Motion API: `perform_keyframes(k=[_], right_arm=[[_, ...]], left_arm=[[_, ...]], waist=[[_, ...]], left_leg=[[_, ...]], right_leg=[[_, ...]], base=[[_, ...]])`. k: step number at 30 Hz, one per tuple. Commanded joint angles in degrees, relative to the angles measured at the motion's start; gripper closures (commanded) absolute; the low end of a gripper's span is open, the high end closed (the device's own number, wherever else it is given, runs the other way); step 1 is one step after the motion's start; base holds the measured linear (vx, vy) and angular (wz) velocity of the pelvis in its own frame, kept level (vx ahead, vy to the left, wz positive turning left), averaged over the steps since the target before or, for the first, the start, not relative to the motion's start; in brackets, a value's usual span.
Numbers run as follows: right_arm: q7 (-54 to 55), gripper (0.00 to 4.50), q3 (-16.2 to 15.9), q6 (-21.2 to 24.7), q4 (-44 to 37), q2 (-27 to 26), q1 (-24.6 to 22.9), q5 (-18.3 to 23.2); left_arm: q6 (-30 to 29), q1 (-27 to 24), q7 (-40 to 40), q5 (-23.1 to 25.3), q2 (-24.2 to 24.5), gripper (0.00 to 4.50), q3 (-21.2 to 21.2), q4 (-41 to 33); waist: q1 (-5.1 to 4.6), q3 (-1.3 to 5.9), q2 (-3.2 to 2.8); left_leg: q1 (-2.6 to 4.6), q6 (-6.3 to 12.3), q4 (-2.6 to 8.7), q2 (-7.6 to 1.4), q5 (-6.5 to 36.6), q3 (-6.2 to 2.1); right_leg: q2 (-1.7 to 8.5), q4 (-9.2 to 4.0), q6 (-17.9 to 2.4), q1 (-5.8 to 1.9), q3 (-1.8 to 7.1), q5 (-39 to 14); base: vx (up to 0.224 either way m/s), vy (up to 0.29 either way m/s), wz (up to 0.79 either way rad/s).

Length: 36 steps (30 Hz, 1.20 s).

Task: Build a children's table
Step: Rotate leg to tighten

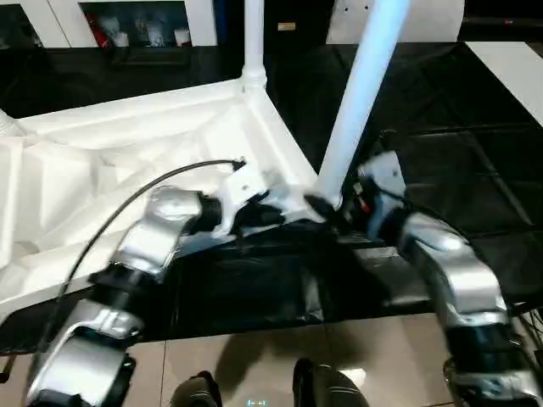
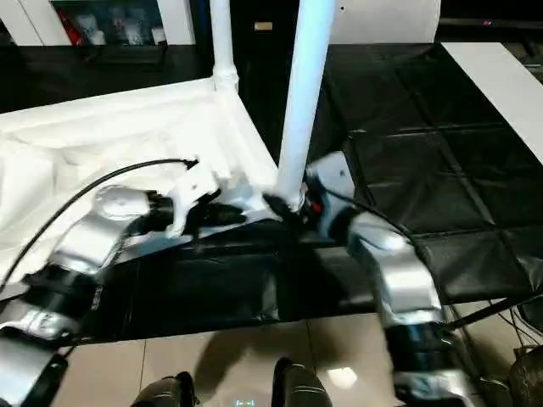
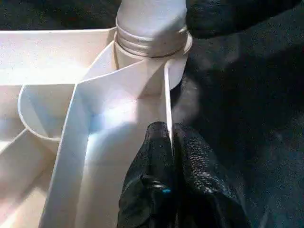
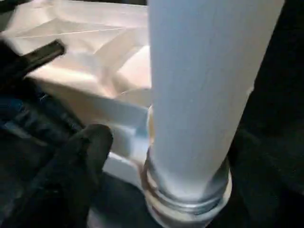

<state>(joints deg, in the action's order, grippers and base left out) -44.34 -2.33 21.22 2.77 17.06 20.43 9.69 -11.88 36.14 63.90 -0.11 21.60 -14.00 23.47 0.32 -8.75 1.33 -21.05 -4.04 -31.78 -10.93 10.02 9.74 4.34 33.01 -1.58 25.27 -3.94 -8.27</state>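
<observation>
Our two silver forearms reach forward from the near edge of the head views toward the nearest corner of the upturned white plastic tabletop (image 1: pixel 127 170), which lies ribbed side up on black floor mats (image 2: pixel 399 153), with tan floor tiles (image 1: pixel 254 356) closer to us. Our left gripper (image 3: pixel 170 142) has its two black fingers (image 3: pixel 147 190) pressed together on the thin outer wall of the tabletop (image 3: pixel 167 95) just beside the corner socket (image 3: pixel 178 66), so we see it clamped on that rim. In that socket stands a long tapered white leg (image 1: pixel 361 93), leaning a little to the right as it rises, its threaded grey collar (image 3: pixel 149 42) showing just above the socket's rim in the left wrist view. Our right gripper (image 1: pixel 327 206) is at the foot of this leg; one black finger (image 4: pixel 78 161) lies beside the collar, but the leg hides the other, so we cannot tell whether the fingers grip it or stand apart. A second leg (image 1: pixel 254 42) stands upright in the far corner socket (image 1: pixel 254 83). A black cable (image 1: pixel 127 203) loops over our left forearm. At the far side a white cabinet with dark glass-fronted compartments (image 1: pixel 136 25) holds small items too blurred to identify.
</observation>
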Motion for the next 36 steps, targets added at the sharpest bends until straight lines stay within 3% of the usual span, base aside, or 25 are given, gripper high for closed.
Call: perform_keyframes(k=[1, 3, 5, 11, 12, 16, 18, 23, 36], right_arm=[[-5.5, 0.04, -0.9, -1.6, -0.5, 1.9, -0.7, 1.9], [-8.4, 0.04, -0.8, -2.3, -0.2, 3.5, -0.7, 2.5], [-14.1, 0.04, -1.3, -3.8, 0.6, 6.1, -0.5, 3.5], [-24.2, 0.04, -3.1, -6.7, 3.7, 10.5, 1.4, 5.8], [-27.1, 0.32, -3.7, -7.0, 4.8, 11.4, 2.2, 6.4], [-32.4, 0.45, -4.9, -7.0, 6.6, 12.8, 3.9, 7.1], [-34.9, 0.75, -5.8, -6.9, 7.6, 13.2, 4.8, 7.3], [-39.3, 1.08, -8.1, -8.2, 10.9, 13.5, 7.1, 7.3], [-43.0, 2.12, -9.5, -9.3, 15.2, 12.6, 9.9, 7.2]], left_arm=[[2.6, -1.6, 6.2, 0.4, 1.9, 4.50, -3.1, 0.5], [3.6, -1.8, 9.0, -0.1, 3.0, 4.50, -3.6, 0.4], [4.8, -1.7, 12.6, -0.8, 4.1, 4.50, -3.8, 0.7], [8.6, -0.8, 18.5, -1.4, 6.1, 4.50, -5.7, 2.7], [10.1, -0.5, 19.8, -1.3, 6.6, 4.50, -6.2, 3.3], [12.4, 0.2, 22.3, -0.8, 7.2, 4.50, -7.1, 4.5], [13.1, 0.6, 23.7, -0.9, 7.2, 4.50, -7.3, 5.0], [14.4, 1.2, 25.6, -1.2, 7.1, 4.50, -8.1, 5.8], [15.5, 1.9, 26.8, -1.3, 6.7, 4.50, -8.1, 7.3]], waist=[[0.49, 4.05, -0.34], [0.49, 3.91, -0.61], [0.58, 3.94, -0.51], [1.55, 4.07, -0.45], [1.74, 4.11, -0.37], [1.92, 4.04, -0.26], [2.11, 4.01, -0.13], [2.43, 4.22, -0.04], [2.89, 4.22, 0.05]], left_leg=[[0.08, 5.81, 2.90, -1.49, 8.8, 0.02], [0.19, 5.28, 3.02, -1.64, 9.4, -0.03], [0.34, 5.07, 2.99, -1.68, 10.0, 0.01], [0.59, 6.15, 2.81, -1.87, 9.0, 0.22], [0.51, 6.28, 2.77, -1.86, 8.8, 0.21], [0.40, 6.46, 2.71, -1.93, 9.0, 0.27], [0.49, 5.94, 2.76, -2.02, 9.5, 0.26], [0.46, 6.31, 2.57, -2.05, 8.0, 0.31], [0.45, 6.32, 2.57, -2.05, 7.5, 0.33]], right_leg=[[3.30, -3.47, -13.5, -4.46, 2.84, -12.4], [3.30, -3.55, -13.4, -4.29, 2.86, -13.7], [3.24, -3.54, -13.6, -4.31, 2.90, -13.9], [3.32, -3.01, -15.4, -4.22, 3.01, -10.6], [3.29, -2.97, -15.5, -4.32, 2.94, -10.4], [3.32, -2.99, -15.2, -4.30, 2.82, -12.1], [3.44, -3.20, -14.6, -4.19, 2.81, -14.4], [3.38, -2.74, -15.5, -4.15, 2.86, -11.7], [3.45, -2.77, -15.2, -4.14, 2.81, -12.4]], base=[[0.000, 0.000, 0.00], [0.000, 0.000, 0.00], [0.000, 0.000, 0.00], [0.000, 0.000, 0.00], [0.000, 0.000, 0.00], [0.000, 0.000, 0.00], [0.000, 0.000, 0.00], [0.000, 0.000, 0.00], [0.000, 0.000, 0.00]])
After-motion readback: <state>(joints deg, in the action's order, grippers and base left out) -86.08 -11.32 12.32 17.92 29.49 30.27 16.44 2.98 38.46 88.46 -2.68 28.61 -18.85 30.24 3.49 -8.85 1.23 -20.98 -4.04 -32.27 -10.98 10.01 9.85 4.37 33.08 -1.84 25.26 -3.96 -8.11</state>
